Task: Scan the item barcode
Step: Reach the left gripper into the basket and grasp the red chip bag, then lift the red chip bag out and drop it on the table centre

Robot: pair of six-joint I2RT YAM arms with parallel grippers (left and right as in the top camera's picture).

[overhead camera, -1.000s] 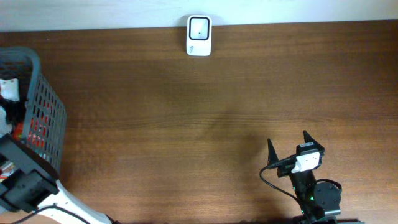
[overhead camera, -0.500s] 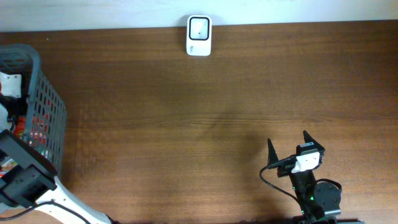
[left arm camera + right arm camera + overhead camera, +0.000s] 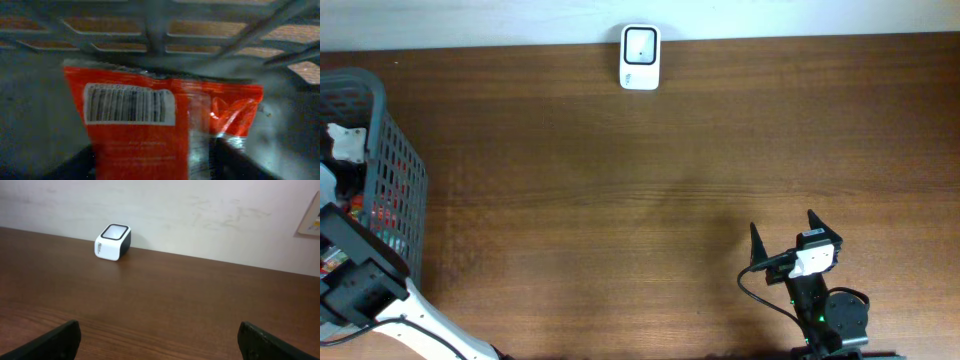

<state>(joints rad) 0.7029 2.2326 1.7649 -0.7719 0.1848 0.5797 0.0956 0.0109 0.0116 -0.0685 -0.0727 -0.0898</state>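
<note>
One red packet (image 3: pixel 135 142) lies in the basket (image 3: pixel 155 35), squarely between my left gripper's (image 3: pixel 154 159) fingers, barcode facing me. Whether they clamp it, I cannot tell. My right gripper (image 3: pixel 159 336) gapes wide, well apart.

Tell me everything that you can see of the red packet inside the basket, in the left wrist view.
The red packet is a glossy, crinkled plastic pouch. A white barcode label at its upper left faces the camera. It lies slightly tilted inside the grey basket, with its top edge near the slatted wall. The dark fingers of the left gripper flank its lower part; whether they touch it cannot be told.
</note>
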